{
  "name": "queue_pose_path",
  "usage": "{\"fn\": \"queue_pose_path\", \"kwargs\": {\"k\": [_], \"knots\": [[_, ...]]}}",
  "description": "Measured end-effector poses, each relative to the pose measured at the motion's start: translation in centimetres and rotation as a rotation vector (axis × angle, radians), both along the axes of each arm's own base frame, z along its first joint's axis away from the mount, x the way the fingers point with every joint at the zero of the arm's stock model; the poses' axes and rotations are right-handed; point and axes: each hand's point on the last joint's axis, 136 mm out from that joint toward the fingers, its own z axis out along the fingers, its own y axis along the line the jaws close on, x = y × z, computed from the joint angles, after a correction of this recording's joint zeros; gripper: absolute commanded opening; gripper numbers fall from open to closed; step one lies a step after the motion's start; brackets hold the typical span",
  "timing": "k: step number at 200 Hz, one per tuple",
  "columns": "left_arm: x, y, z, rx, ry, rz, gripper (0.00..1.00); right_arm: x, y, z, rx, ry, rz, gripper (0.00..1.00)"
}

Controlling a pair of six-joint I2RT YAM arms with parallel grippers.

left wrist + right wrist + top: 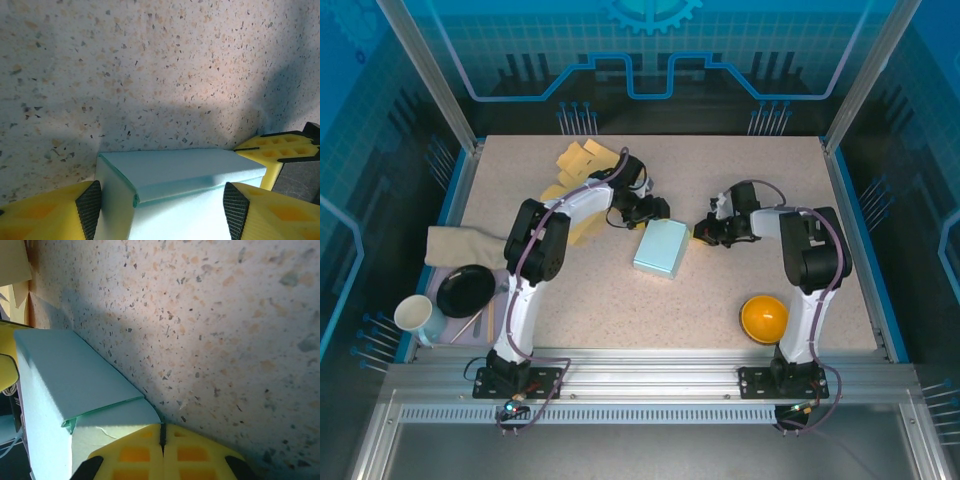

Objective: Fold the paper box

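The pale teal paper box [660, 248] lies closed at mid-table, slightly skewed. My left gripper [655, 212] is at its far end, open. In the left wrist view the box [185, 167] sits between that gripper's [162, 205] black pads, and the left pad [90, 207] is up against the box's side wall. My right gripper [703, 232] is shut at the box's far right corner. In the right wrist view its closed yellow tips [162, 435] touch the rounded flap of the box [65, 370]. Its yellow fingers [282, 150] also appear past the box in the left wrist view.
An orange bowl [764, 318] sits near the right arm's base. At the left edge are a black bowl [466, 290], a white mug [415, 315], a wooden stick [488, 318] and a beige cloth [460, 245]. Yellow paper pieces [582, 165] lie at the back left.
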Motion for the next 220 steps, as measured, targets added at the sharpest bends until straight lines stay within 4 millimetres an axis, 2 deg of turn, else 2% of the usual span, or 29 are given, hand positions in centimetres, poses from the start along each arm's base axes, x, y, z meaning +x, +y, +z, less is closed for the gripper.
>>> {"fn": "queue_pose_path", "kwargs": {"k": [82,135,220], "knots": [[0.0,-0.3,-0.5,0.014,0.02,0.041,0.66,1.2,0.3,0.2,-0.003,0.009,-0.032,0.02],[0.7,-0.7,-0.4,0.014,0.023,0.054,0.62,2.0,0.4,0.2,-0.026,0.021,-0.025,0.02],[0.8,-0.9,-0.4,0.017,0.02,0.044,0.61,1.9,0.8,0.3,-0.061,0.016,0.023,0.02]]}}
